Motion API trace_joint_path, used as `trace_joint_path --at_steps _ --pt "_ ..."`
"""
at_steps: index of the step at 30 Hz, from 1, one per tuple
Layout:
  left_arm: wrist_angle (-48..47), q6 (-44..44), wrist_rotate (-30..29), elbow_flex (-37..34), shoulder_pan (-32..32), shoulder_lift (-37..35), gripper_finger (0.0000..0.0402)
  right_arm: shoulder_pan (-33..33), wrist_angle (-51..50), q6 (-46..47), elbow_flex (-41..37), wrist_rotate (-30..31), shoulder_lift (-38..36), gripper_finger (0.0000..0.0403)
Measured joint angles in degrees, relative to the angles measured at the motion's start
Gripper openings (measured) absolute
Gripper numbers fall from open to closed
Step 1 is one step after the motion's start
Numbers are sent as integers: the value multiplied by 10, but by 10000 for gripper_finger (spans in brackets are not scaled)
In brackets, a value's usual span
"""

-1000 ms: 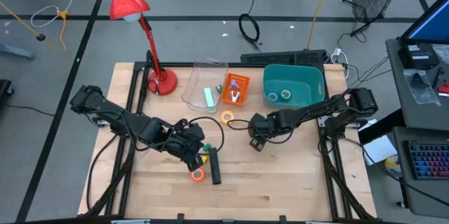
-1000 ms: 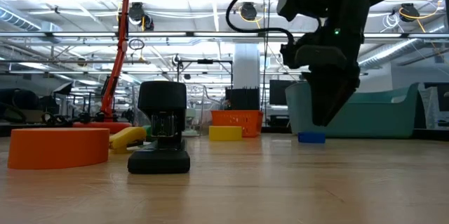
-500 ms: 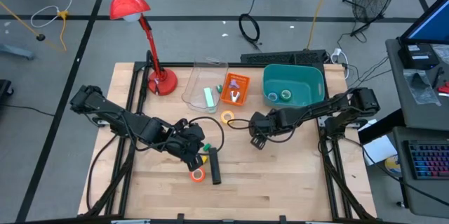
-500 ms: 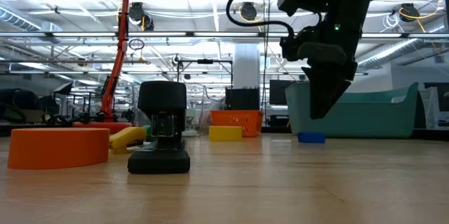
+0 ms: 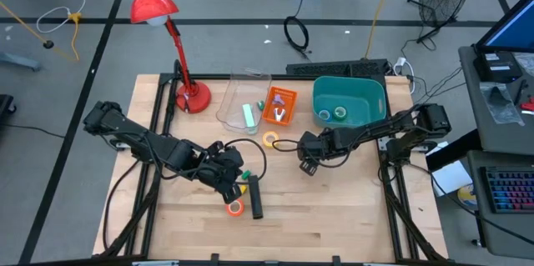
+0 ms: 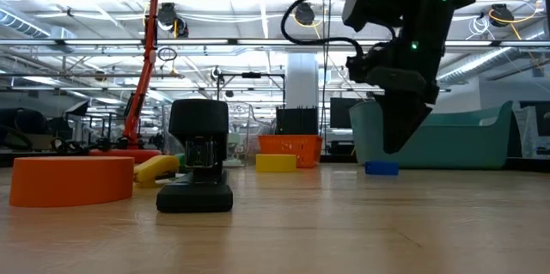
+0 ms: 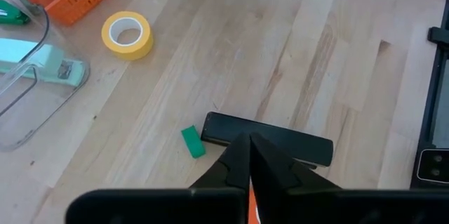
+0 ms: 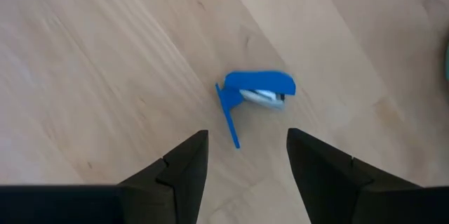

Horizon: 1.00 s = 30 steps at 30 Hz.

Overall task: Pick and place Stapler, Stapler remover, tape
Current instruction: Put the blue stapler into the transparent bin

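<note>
The blue staple remover (image 8: 256, 96) lies on the wood just ahead of my open right gripper (image 8: 242, 155), whose fingers stand on either side of it, above it; it also shows as the remover (image 6: 381, 168) below the right gripper (image 6: 397, 141). My left gripper (image 7: 249, 143) is shut over the black stapler (image 7: 270, 140), which lies flat near the table's middle (image 5: 256, 198). The orange tape roll (image 5: 235, 208) lies beside the stapler, the yellow roll (image 5: 270, 139) farther back. Blue and green rolls sit in the teal bin (image 5: 329, 91). My left gripper points its shut fingertips down at the black stapler's long side (image 7: 231, 129); whether they touch it, I cannot tell.
An orange basket (image 5: 279, 105), a clear container (image 5: 236, 99) holding a pale green stapler, and a red desk lamp (image 5: 192, 95) stand at the far side. Small green (image 7: 192, 142) and yellow (image 5: 244, 189) blocks lie by the stapler. Bare wood shows toward the near edge.
My right gripper has swayed a little above the blue staple remover, tipping slightly and coming back, and has stayed open. The left arm and all the objects have kept still.
</note>
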Motion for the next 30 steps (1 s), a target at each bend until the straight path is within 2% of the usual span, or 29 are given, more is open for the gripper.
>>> trace_joint_path --at_steps 4,11,16,23,30 --pt "0 -3 0 0 0 0 20 0 29 15 -31 -17 0 187" --pt "-1 -5 0 0 -2 0 3 0 44 33 -62 -16 0 187" --pt "-1 -7 0 0 -3 0 20 0 80 35 -80 -16 -1 187" --pt "-2 -11 0 0 -3 0 3 0 87 39 -84 -15 -2 187" --pt "-2 -12 0 0 -3 0 22 0 95 39 -85 -16 -2 187"
